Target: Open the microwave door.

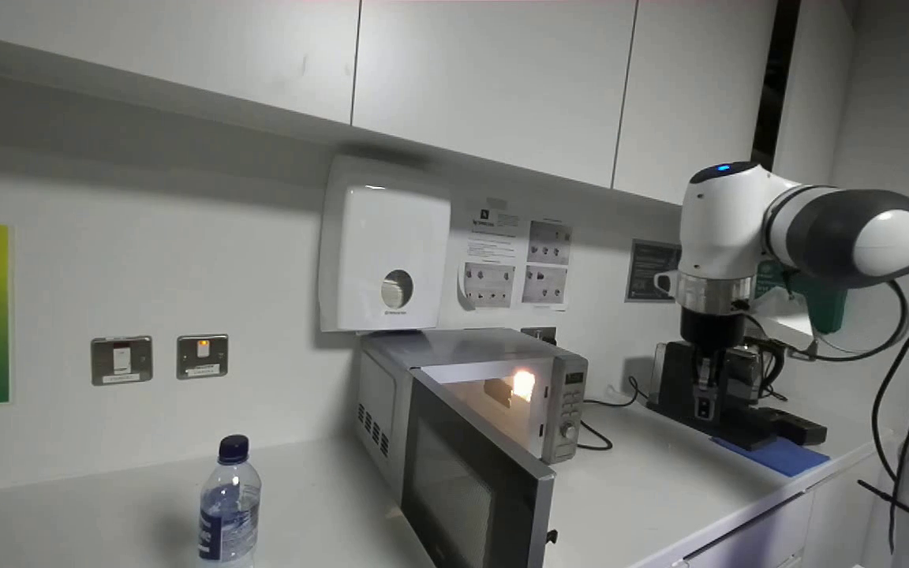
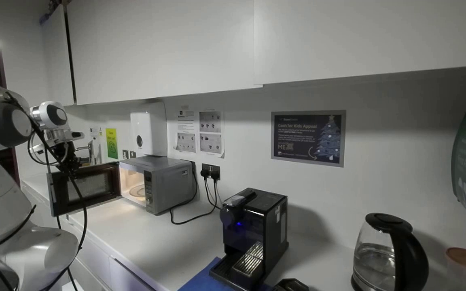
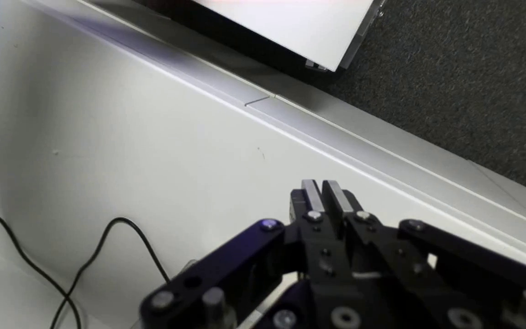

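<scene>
The microwave door (image 1: 462,485), a grey frame with a dark glass window, stands swung open. It also shows open in an exterior view (image 2: 91,186), with the lit inside visible. The silver microwave (image 1: 454,345) stands on the counter; its body shows there too (image 2: 174,182). My gripper (image 1: 705,406) points down above the counter, apart from the door in that exterior view. In an exterior view it overlaps the door (image 2: 69,159); its fingertips are hard to make out there. In the wrist view its fingers (image 3: 321,185) are nearly together with nothing between them. The door is out of the wrist view.
A water bottle (image 1: 230,505) stands near the open door. A black coffee machine (image 2: 255,230) sits on a blue mat (image 2: 202,279), with a glass kettle (image 2: 374,254) beyond. Black cables (image 3: 103,242) lie on the counter (image 3: 176,151). White cupboards (image 1: 486,87) hang above.
</scene>
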{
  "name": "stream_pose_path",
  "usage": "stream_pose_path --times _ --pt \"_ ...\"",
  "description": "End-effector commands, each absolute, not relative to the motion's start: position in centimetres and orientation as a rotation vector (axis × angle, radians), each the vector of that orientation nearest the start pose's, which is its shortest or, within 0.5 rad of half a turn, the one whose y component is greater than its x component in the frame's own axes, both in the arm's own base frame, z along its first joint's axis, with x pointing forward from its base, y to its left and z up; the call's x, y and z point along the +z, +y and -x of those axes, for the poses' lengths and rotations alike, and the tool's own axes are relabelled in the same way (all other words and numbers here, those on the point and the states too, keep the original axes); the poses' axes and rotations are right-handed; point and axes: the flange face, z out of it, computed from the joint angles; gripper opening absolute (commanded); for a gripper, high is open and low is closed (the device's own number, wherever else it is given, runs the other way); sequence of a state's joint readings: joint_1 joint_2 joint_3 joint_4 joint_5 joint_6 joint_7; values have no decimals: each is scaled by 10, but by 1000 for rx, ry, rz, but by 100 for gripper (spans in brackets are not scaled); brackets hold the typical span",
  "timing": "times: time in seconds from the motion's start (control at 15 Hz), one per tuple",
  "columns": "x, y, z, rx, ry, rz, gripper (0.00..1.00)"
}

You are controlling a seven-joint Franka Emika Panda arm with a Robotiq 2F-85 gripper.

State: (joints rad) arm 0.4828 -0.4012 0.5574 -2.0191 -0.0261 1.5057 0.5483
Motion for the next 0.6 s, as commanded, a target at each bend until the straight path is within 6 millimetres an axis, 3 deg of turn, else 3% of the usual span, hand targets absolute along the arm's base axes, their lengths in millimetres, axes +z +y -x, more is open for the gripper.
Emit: stream_pose_path --times 0.0,0.53 --pt "592 355 -142 -216 -558 3383 41" --pt "630 316 -64 -422 -407 3384 99"
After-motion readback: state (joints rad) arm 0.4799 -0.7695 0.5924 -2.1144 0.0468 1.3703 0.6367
